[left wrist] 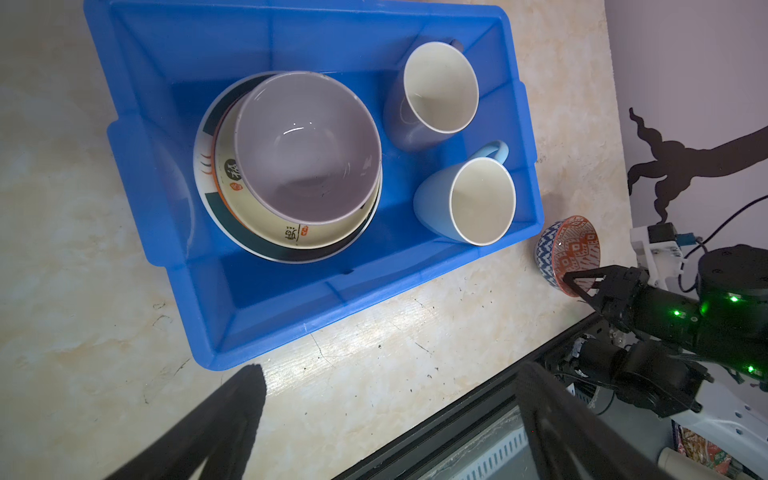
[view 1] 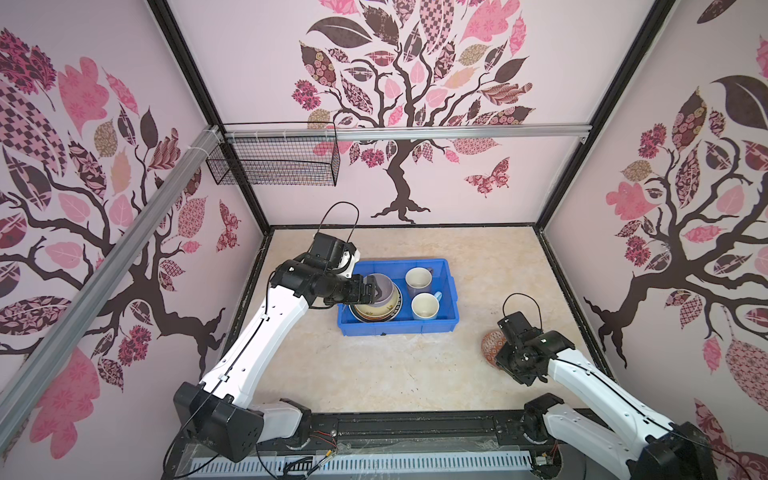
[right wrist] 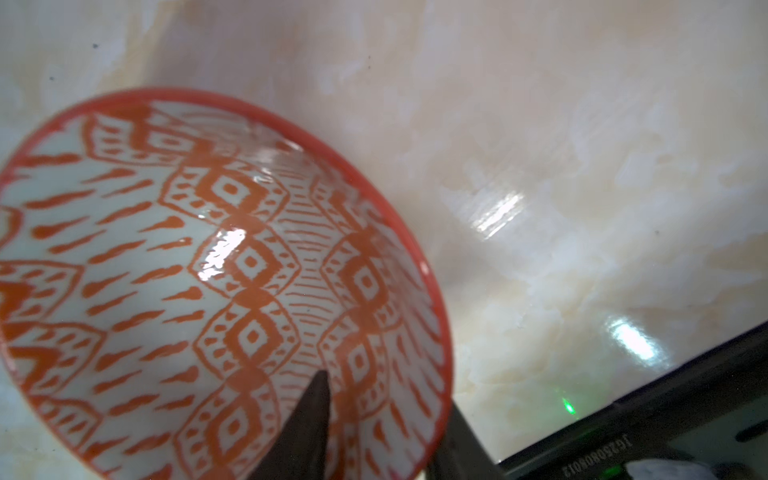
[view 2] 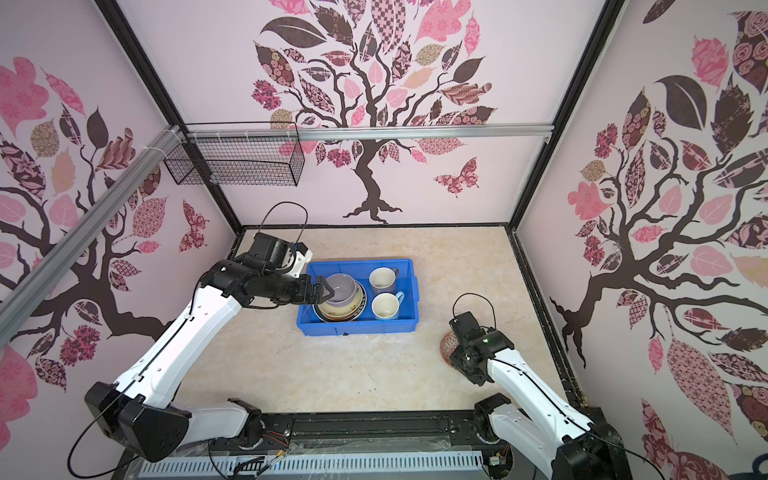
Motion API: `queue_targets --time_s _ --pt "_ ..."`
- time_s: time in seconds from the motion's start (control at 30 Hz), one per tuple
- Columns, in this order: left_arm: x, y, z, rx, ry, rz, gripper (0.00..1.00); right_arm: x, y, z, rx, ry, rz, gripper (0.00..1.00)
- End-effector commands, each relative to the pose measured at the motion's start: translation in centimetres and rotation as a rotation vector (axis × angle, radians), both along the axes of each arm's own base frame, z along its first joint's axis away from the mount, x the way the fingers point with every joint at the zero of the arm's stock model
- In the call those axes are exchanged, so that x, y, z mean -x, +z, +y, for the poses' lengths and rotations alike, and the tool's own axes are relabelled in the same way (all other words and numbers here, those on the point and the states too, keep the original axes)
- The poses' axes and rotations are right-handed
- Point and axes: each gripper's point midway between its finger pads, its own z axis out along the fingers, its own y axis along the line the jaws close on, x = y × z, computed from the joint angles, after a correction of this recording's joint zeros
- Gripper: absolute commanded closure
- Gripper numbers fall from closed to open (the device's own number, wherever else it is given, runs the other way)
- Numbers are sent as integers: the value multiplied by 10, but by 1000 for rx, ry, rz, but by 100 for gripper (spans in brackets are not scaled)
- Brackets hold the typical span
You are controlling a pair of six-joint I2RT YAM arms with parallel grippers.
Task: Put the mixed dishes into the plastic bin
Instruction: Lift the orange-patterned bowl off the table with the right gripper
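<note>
Top views, bin: the blue bin (view 1: 399, 330) sits in the middle of the table (view 1: 374, 374), long side toward me.
Top views, in the bin: plates (view 1: 374, 315) are stacked at its left end with the lavender bowl (view 1: 388, 286) on top. The lavender mug (view 1: 419, 279) and light-blue mug (view 1: 424, 306) stand upright at the right end.
Top views, left pincer (view 1: 374, 291): mine is spread wide and hangs over the lavender bowl's left edge.
Top views, patterned bowl (view 2: 446, 347): it is on the table outside the bin, off its right front corner and apart from it. My right wrist half covers it and hides the jaws.
Left wrist view, my left fingers (left wrist: 224, 428): they are far apart, with bare table between them. The blue bin (left wrist: 137, 137) and its dishes lie beyond.
Left wrist view, right pincer (left wrist: 575, 284): mine is narrow and set over the rim of the patterned bowl (left wrist: 569, 245).
Right wrist view, patterned bowl (right wrist: 208, 270): it fills most of the picture, with orange marks on white and a red rim.
Right wrist view, my right fingers (right wrist: 309, 428): one is inside the bowl and the other outside the rim, with the wall between them. Whether they pinch it I cannot tell.
</note>
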Motion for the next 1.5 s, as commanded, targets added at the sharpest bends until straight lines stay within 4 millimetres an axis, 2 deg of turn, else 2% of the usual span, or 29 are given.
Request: queue_targets --time_s 0.0,0.13,0.47,0.9,1.3,1.47 --pt "-5 11 -7 13 -27 -22 2 -2 0 -2 8 -13 -1 72" --pt "-9 10 -10 12 -33 -16 2 -6 2 -2 19 -1 1 76" --pt "-23 12 -13 -4 -28 -27 2 -30 27 -2 71 38 -36 80" --pt "-33 16 -9 -35 -14 -54 1 -53 38 3 82 75 -55 88" --pt "-43 17 -1 -76 35 -66 1 -79 76 -7 79 91 -139 90" --pt "-48 16 2 -92 51 -67 1 -90 102 -13 124 111 -189 91"
